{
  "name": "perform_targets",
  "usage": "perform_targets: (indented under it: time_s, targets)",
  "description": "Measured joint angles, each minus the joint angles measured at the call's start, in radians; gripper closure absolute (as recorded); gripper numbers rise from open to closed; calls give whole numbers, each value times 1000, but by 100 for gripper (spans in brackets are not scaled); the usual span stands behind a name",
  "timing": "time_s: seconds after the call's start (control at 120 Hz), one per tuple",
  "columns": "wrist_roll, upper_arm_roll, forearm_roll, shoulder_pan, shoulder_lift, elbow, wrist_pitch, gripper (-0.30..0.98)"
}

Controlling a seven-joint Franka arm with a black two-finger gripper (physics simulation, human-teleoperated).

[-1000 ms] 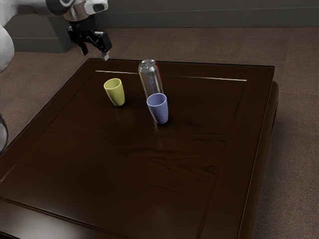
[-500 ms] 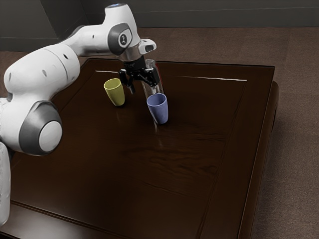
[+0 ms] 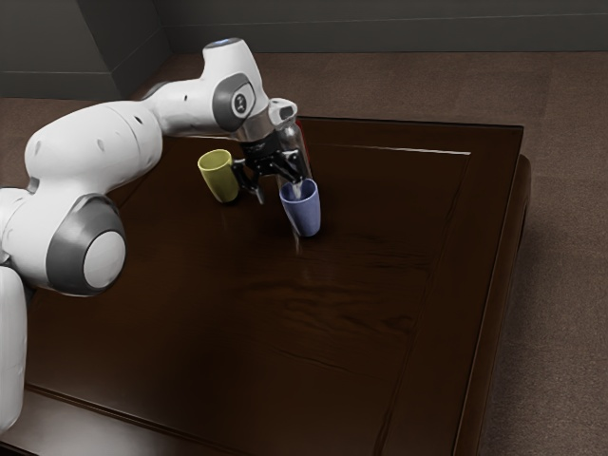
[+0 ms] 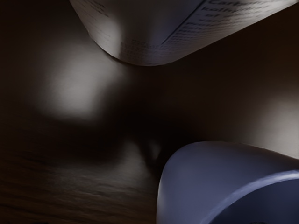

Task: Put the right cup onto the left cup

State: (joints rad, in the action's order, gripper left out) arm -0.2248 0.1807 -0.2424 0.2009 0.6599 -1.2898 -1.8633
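Observation:
The gripper (image 3: 278, 194) is low over the table in the exterior view, its two fingers spread apart. One fingertip overlaps the mouth of the blue cup (image 3: 304, 215); whether it is inside the rim I cannot tell. The other hangs between this cup and the yellow cup (image 3: 219, 179), which stands upright toward the exterior view's left. In the wrist view the blue cup (image 4: 194, 182) is close to the hand, with part of its rim and dark inside visible.
Just behind the gripper and blue cup stands a shiny can (image 3: 293, 144), partly covered by the hand. Its printed side (image 4: 149, 35) is near in the wrist view. The dark wooden table (image 3: 380, 285) carries these things.
My arm has swung in from the exterior view's upper left, over the table. Over the last half second the gripper has come down beside the blue cup. Both cups stand where they were.

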Motion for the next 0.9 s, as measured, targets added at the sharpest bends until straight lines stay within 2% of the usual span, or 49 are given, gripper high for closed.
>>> perform_targets:
  time_s: [0.142, 0.3, 0.433, 0.642, 0.75, 0.9]
  targets:
    - [-31, -2, -4, 0, 1, -6, -16, 49]
    - [-60, -4, -6, 9, 9, -5, -25, 67]
    - [-79, -4, -6, 15, 12, -5, -29, 73]
    - [-103, -3, -3, 24, -20, -37, -29, 77]
    - [-115, -3, -1, 51, -102, -129, -31, 77]
    - [-137, 1, 6, 46, -303, -376, -53, 78]
